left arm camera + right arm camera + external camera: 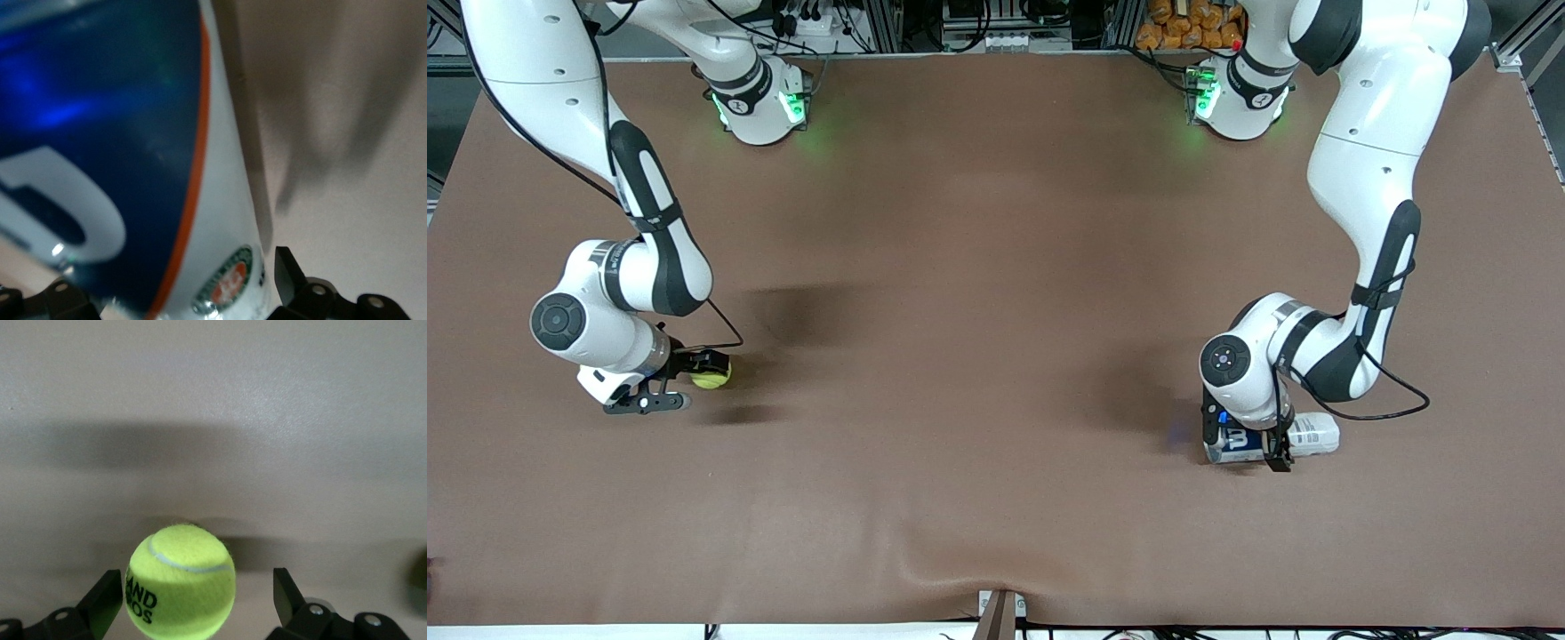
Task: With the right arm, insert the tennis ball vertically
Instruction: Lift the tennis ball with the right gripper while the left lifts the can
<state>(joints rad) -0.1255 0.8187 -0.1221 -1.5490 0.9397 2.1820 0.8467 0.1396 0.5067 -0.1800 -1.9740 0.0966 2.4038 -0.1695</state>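
The tennis ball (181, 580) lies on the table between the right gripper's (200, 603) spread fingers (not clamped).

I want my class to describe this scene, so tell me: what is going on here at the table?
Two white robot arms work over a brown table. The right gripper is down at a yellow-green felt tennis ball, fingers open on either side of it, not yet gripping. Toward the left arm's end of the table, the left gripper straddles a blue and white tube-shaped ball can lying on its side, fingers open.
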